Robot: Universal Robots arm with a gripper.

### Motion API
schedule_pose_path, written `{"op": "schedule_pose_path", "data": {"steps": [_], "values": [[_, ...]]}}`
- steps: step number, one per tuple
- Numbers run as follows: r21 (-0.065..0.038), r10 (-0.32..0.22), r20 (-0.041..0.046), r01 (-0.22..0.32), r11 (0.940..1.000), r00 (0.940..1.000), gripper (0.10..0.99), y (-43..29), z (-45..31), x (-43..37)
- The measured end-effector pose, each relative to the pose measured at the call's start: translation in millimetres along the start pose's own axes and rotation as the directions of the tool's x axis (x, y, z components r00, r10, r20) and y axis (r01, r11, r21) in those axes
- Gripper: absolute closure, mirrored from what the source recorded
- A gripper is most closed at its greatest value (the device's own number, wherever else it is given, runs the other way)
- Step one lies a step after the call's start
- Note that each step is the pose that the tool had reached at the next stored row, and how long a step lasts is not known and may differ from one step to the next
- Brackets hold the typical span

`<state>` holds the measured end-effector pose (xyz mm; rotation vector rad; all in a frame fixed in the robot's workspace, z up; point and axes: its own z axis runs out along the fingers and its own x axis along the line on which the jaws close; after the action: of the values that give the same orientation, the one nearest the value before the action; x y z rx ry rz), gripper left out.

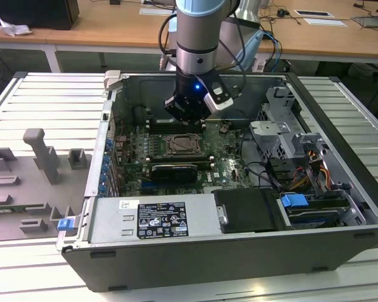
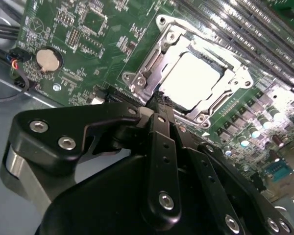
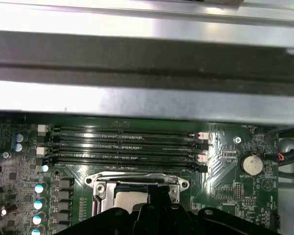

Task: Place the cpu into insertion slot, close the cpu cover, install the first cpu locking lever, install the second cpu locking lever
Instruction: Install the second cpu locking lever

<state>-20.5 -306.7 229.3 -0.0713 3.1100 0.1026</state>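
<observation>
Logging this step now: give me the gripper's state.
Gripper: shut, fingers together, holding nothing, its tip at the edge of the cpu cover over the seated cpu.

A ribbed grey bench (image 1: 44,100) fills the foreground; wooden desks (image 1: 113,28) with scattered papers (image 1: 157,10) line the top of the frame.

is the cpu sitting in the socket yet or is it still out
In. The cpu lies flat inside the insertion slot, framed by the silver cpu cover, in the second wrist view.

matt metal cpu (image 2: 193,78), shiny steel cpu cover (image 2: 152,66)
</observation>
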Motion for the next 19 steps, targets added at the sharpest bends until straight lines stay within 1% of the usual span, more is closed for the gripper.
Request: {"op": "schedule_pose_path", "data": {"steps": [2,3,5,8,13,15,18,19], "values": [[0.0,0.0,0.0,0.0,1.0,1.0,0.98,-6.2,-0.3,0.3],[0.0,0.0,0.0,0.0,1.0,1.0,0.98,-7.3,-0.8,0.3],[0.0,0.0,0.0,0.0,1.0,1.0,0.98,-7.9,-6.8,0.2],[0.0,0.0,0.0001,0.0,1.0,1.0,0.98,-10.3,-7.7,0.3],[0.0,0.0,0.0,0.0,1.0,1.0,0.98,-22.7,-8.5,0.8],[0.0,0.0,-0.0017,0.0,1.0,1.0,0.98,-27.0,-8.8,1.0],[-0.007,0.0,-0.0024,0.0,1.0,1.0,0.98,-52.8,-10.3,2.3],[-0.009,0.0,-0.0023,0.0,1.0,1.0,0.98,-54.9,-10.5,2.8]]}}
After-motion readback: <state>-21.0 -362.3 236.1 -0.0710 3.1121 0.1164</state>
